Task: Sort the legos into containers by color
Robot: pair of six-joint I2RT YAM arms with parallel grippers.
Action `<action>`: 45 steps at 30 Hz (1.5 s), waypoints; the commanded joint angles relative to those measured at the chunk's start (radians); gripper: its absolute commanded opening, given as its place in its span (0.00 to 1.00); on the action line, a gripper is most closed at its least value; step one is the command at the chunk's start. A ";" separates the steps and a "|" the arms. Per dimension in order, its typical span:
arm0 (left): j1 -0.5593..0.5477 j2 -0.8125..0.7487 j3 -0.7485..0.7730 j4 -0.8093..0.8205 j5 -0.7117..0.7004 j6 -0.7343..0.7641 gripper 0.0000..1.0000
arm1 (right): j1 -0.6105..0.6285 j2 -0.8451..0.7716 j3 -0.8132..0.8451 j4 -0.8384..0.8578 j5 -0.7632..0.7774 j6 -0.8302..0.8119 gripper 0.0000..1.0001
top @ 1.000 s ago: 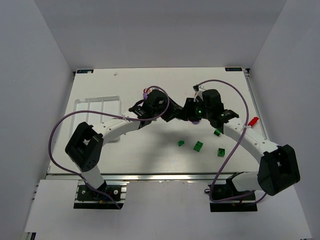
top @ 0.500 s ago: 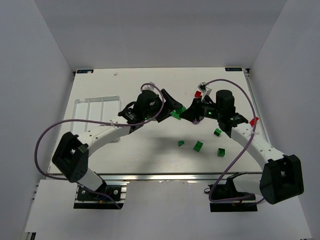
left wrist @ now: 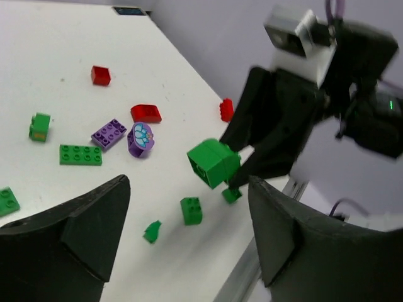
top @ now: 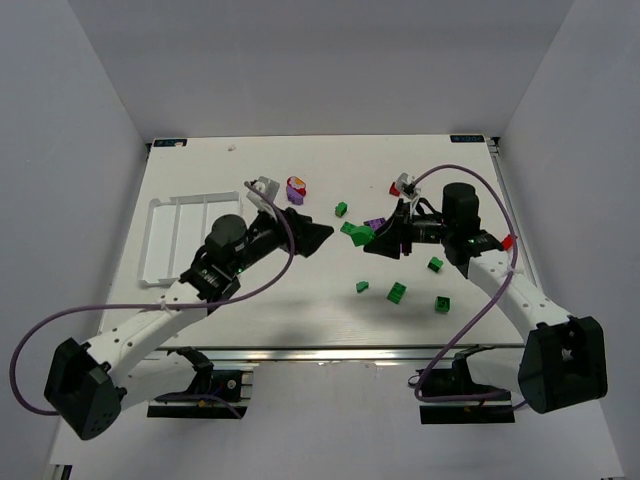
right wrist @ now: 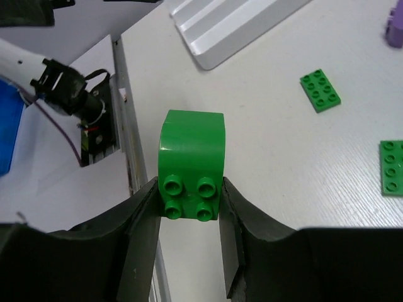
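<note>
right fingers (right wrist: 141, 233) around green brick (right wrist: 191, 163), studs wristward

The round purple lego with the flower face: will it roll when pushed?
Possibly: the round purple lego has a curved wall, so a push could roll it. It looks like hard, glossy plastic, so probably stiff, light and slippery.

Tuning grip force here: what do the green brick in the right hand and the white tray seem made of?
Green brick: looks like hard moulded plastic, glossy, judging by the sheen on its rounded top and its crisp studs. White tray: probably rigid plastic too, smooth with a soft sheen and thin moulded ribs.
</note>
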 commanded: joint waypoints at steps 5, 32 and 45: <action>-0.007 -0.071 -0.056 0.041 0.208 0.257 0.93 | 0.024 -0.079 0.080 -0.162 -0.111 -0.525 0.00; -0.015 -0.055 -0.068 0.221 0.414 0.287 0.87 | 0.142 -0.117 0.138 -0.017 -0.328 -0.332 0.00; -0.024 -0.066 -0.045 0.183 0.386 0.352 0.85 | 0.185 -0.064 0.135 0.176 -0.302 -0.142 0.00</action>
